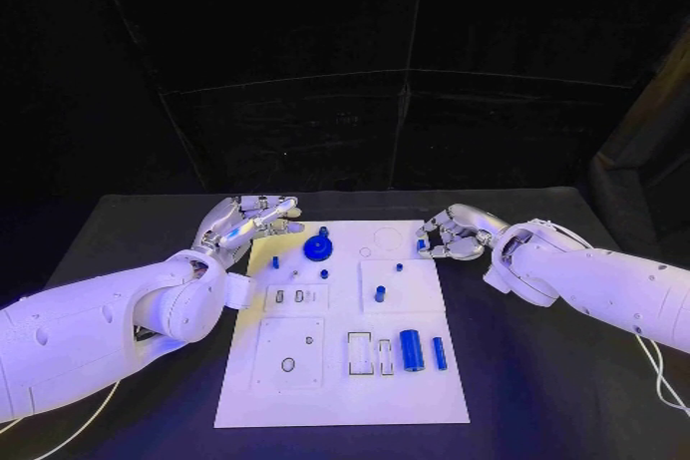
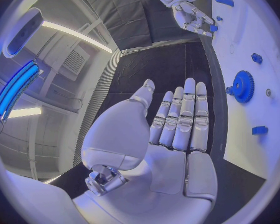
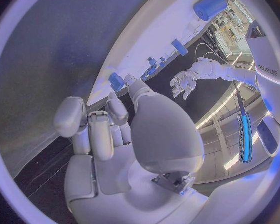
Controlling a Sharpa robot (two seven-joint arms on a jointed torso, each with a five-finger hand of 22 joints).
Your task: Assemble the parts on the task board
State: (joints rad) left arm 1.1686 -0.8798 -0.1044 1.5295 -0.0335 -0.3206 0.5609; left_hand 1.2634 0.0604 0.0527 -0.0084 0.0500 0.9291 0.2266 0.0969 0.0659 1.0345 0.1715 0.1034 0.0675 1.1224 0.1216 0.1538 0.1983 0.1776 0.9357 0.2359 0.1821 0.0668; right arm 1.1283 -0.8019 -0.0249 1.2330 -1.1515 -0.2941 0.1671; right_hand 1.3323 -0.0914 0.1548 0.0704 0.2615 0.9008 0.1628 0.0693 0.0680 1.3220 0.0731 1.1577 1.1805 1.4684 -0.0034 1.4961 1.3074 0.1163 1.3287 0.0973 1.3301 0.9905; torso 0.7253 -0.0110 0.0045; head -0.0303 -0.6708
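Now the white task board (image 1: 342, 380) lies flat in the middle of the black bench (image 1: 546, 380), with its long side running away from the robot. A round blue gear (image 1: 318, 247) sits near the far end of the board, with a small blue peg just beyond it. A fat blue cylinder (image 1: 410, 350) lies on its side near the close end, and its long way runs along the board's long side. A thin blue pin (image 1: 439, 352) lies just beside it, pointing the same way. A short blue peg (image 1: 380, 293) stands up near the middle of the board.

The left hand (image 1: 256, 221) is at the far left corner of the board, just beside the gear but not touching it. Its fingers (image 2: 187, 114) are straight and close side by side, the thumb stands off, and it holds nothing. In the left wrist view the gear (image 2: 243, 86) is off to the side of the fingertips.

The right hand (image 1: 458, 233) is at the far right edge of the board. Its fingers are curled in. A small blue part (image 1: 423, 245) is right at its fingertips, but I cannot tell if the hand holds it or only touches it.
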